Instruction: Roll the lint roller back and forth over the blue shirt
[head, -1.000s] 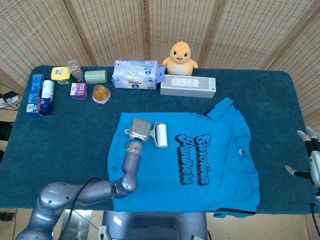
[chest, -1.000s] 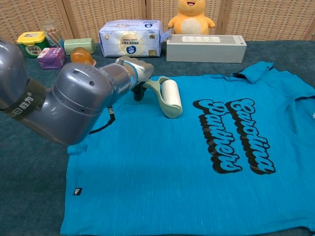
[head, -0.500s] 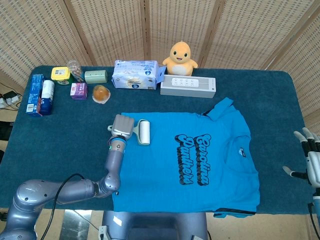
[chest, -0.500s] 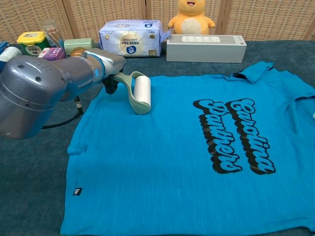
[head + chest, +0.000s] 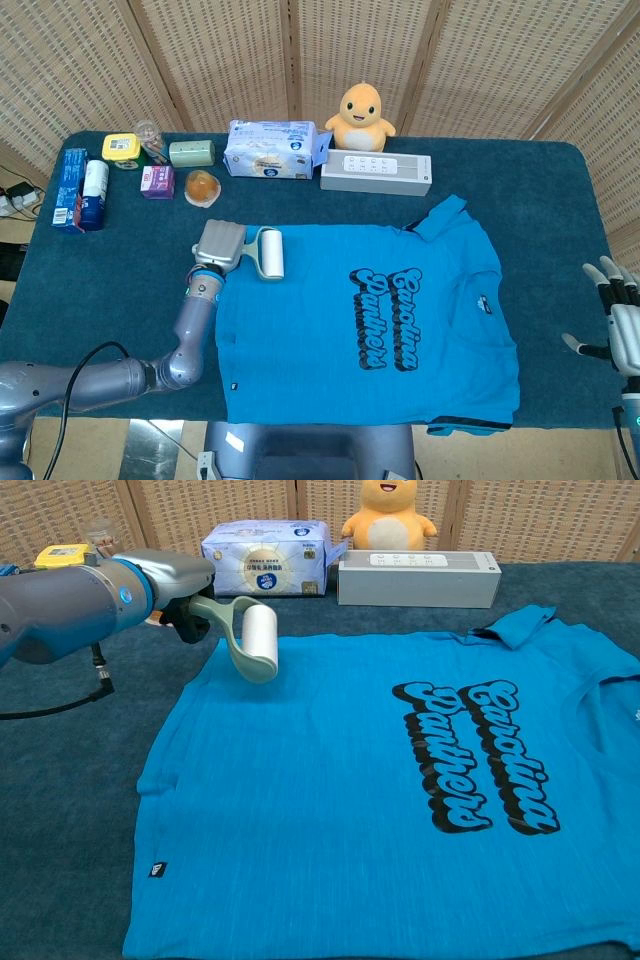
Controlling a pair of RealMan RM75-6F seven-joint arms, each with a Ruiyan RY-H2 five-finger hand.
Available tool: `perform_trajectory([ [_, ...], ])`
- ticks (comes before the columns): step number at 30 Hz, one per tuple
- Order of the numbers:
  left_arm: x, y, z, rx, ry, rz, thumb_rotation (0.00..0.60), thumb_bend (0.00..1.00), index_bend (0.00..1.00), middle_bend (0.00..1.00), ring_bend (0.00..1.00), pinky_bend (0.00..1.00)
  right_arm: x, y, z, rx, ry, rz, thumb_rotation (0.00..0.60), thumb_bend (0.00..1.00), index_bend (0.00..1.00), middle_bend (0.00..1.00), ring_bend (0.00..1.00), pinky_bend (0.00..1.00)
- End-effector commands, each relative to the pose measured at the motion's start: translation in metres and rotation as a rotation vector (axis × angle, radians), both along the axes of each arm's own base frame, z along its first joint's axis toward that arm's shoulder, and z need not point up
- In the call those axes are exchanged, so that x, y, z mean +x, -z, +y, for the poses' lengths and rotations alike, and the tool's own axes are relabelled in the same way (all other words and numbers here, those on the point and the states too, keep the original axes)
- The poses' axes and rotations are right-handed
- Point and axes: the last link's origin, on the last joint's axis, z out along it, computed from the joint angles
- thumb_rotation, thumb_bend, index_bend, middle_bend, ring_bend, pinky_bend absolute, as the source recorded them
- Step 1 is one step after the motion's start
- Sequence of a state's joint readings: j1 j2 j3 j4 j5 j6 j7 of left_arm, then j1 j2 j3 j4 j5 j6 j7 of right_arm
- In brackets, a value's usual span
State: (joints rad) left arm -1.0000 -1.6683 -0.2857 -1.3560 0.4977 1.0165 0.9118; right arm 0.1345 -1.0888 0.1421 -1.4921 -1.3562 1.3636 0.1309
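My left hand (image 5: 218, 243) holds the roller (image 5: 270, 253) at the shirt (image 5: 380, 800) edge. If I go further, it rolls onto the table (image 5: 120, 260).

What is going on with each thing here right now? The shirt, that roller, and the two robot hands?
Blue printed shirt: spread flat on the dark blue table, print facing up.
White lint roller with pale green handle: held by its handle, roll at the shirt's corner nearest the left hand.
Left hand: grips the roller's handle.
Right hand: off the table's edge, fingers spread, holding nothing.
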Motion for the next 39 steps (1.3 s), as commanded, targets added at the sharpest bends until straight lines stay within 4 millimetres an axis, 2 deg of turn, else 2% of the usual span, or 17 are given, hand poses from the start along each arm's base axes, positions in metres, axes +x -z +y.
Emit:
perform_trajectory([
  [1, -0.018, -0.005, -0.003, -0.031, -0.013, -0.036, 0.6, 0.63, 0.76, 0.63, 0.48, 0.74, 0.001, 0.001, 0.0, 0.004, -0.002, 0.003, 0.6, 0.0, 0.12, 0.0, 0.0, 0.0],
  [3, -0.024, -0.005, -0.004, -0.077, -0.022, -0.07, 0.6, 0.6, 0.46, 0.37, 0.27, 0.59, 0.001, 0.002, 0.001, 0.006, -0.003, 0.006, 0.6, 0.0, 0.12, 0.0, 0.0, 0.0],
  [6, -0.031, -0.007, -0.003, -0.122, -0.031, -0.094, 0.6, 0.54, 0.12, 0.15, 0.09, 0.49, 0.002, 0.003, 0.001, 0.007, -0.004, 0.009, 0.6, 0.0, 0.12, 0.0, 0.0, 0.0],
  [8, -0.035, -0.008, -0.003, -0.147, -0.038, -0.098, 0.6, 0.49, 0.02, 0.05, 0.02, 0.42, 0.002, 0.004, 0.001, 0.008, -0.004, 0.011, 0.6, 0.0, 0.12, 0.0, 0.0, 0.0],
  [9, -0.036, -0.008, -0.003, -0.159, -0.04, -0.094, 0.6, 0.45, 0.0, 0.01, 0.0, 0.38, 0.002, 0.004, 0.001, 0.009, -0.004, 0.012, 0.6, 0.0, 0.12, 0.0, 0.0, 0.0],
  [12, -0.04, -0.01, -0.003, -0.181, -0.041, -0.07, 0.6, 0.31, 0.0, 0.0, 0.0, 0.28, 0.002, 0.005, 0.001, 0.009, -0.005, 0.015, 0.6, 0.0, 0.12, 0.0, 0.0, 0.0],
  [15, -0.041, -0.014, -0.005, -0.181, -0.035, -0.06, 0.6, 0.15, 0.0, 0.0, 0.0, 0.22, 0.003, 0.006, 0.001, 0.013, -0.006, 0.015, 0.6, 0.0, 0.12, 0.0, 0.0, 0.0],
  [18, -0.044, -0.021, -0.007, -0.154, -0.017, -0.064, 0.6, 0.05, 0.0, 0.0, 0.0, 0.19, 0.003, 0.007, 0.001, 0.017, -0.005, 0.018, 0.6, 0.0, 0.12, 0.0, 0.0, 0.0],
  [24, -0.047, -0.039, -0.013, -0.102, 0.022, -0.108, 0.6, 0.02, 0.0, 0.0, 0.0, 0.16, 0.004, 0.008, 0.002, 0.023, -0.007, 0.021, 0.6, 0.0, 0.12, 0.0, 0.0, 0.0],
  [28, -0.052, -0.059, -0.025, -0.054, 0.051, -0.159, 0.6, 0.02, 0.0, 0.0, 0.0, 0.16, 0.006, 0.009, 0.003, 0.026, -0.014, 0.024, 0.6, 0.0, 0.12, 0.0, 0.0, 0.0],
  [30, -0.06, -0.071, -0.038, -0.03, 0.057, -0.174, 0.6, 0.02, 0.0, 0.0, 0.0, 0.16, 0.007, 0.01, 0.004, 0.027, -0.019, 0.027, 0.6, 0.0, 0.12, 0.0, 0.0, 0.0],
  [34, -0.089, -0.098, -0.076, 0.058, 0.057, -0.196, 0.6, 0.05, 0.0, 0.0, 0.0, 0.15, 0.011, 0.012, 0.007, 0.031, -0.038, 0.039, 0.6, 0.0, 0.12, 0.0, 0.0, 0.0],
  [39, -0.127, -0.135, -0.133, 0.212, 0.097, -0.259, 0.6, 0.08, 0.0, 0.0, 0.0, 0.14, 0.017, 0.016, 0.01, 0.024, -0.071, 0.079, 0.6, 0.0, 0.12, 0.0, 0.0, 0.0],
])
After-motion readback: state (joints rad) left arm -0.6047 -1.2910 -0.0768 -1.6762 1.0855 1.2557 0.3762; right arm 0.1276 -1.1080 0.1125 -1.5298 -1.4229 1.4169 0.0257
